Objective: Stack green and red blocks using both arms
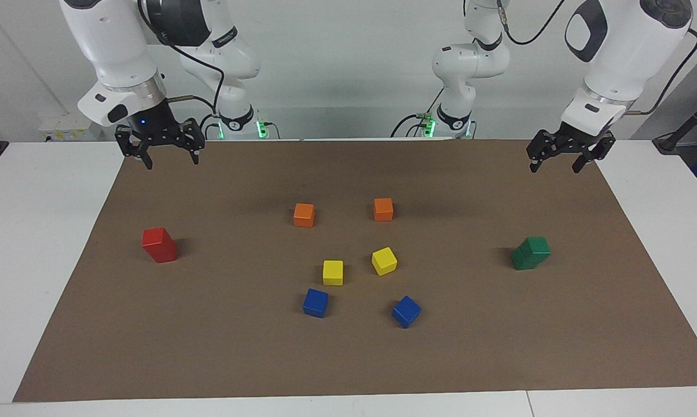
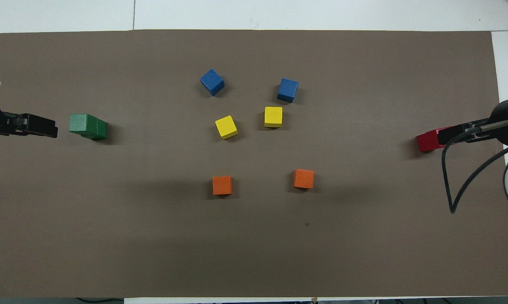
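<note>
Brown mat was what we worked on: red stack and green stack sat at its ends, our left gripper and right gripper both spread, empty, up above.

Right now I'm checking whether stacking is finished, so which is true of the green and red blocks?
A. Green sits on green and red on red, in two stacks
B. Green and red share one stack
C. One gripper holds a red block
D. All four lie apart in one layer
A: the green stack stands at the left arm's end and the red stack at the right arm's end, each two blocks high, with both grippers empty above the mat.
</note>
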Available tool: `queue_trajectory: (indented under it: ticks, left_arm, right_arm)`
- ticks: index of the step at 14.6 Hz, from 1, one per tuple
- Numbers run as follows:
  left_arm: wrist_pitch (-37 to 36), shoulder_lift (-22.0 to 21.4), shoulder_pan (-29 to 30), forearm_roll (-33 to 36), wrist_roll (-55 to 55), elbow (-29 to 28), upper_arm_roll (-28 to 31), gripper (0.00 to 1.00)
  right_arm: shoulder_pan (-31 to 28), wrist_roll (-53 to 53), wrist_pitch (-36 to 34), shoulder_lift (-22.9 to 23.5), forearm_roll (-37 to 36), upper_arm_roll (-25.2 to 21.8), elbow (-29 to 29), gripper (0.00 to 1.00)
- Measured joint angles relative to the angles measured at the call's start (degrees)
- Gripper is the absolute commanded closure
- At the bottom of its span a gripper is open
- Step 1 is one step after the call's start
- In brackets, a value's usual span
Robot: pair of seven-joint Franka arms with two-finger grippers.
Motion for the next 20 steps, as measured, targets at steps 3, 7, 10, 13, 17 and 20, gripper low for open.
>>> queue_trajectory:
  ticks: [3, 7, 10, 13, 17, 20]
  left_arm:
    - [0.0, 0.0, 0.0, 0.0, 0.0, 0.0, 0.0, 0.00]
    - [0.0, 0.0, 0.0, 0.0, 0.0, 0.0, 0.0, 0.00]
    - [0.0, 0.0, 0.0, 0.0, 0.0, 0.0, 0.0, 0.00]
    - [0.0, 0.0, 0.0, 0.0, 0.0, 0.0, 0.1, 0.00]
    - [0.0, 0.0, 0.0, 0.0, 0.0, 0.0, 0.1, 0.00]
    - [0.0, 0.0, 0.0, 0.0, 0.0, 0.0, 0.1, 0.00]
  right_arm:
    - [4.0, 0.1, -0.3, 0.1, 0.0, -4.1, 0.0, 0.00]
    - [4.5, 0.2, -0.5, 0.2, 0.0, -5.6, 0.0, 0.00]
    - [4.5, 1.3, -1.5, 0.2, 0.0, -5.7, 0.0, 0.00]
    - [4.5, 2.1, -3.2, 0.2, 0.0, -5.8, 0.0, 0.00]
    - [3.3, 2.3, -4.8, 0.1, 0.0, -6.4, 0.0, 0.00]
    - [1.5, 2.3, -4.8, 0.1, 0.0, -6.5, 0.1, 0.00]
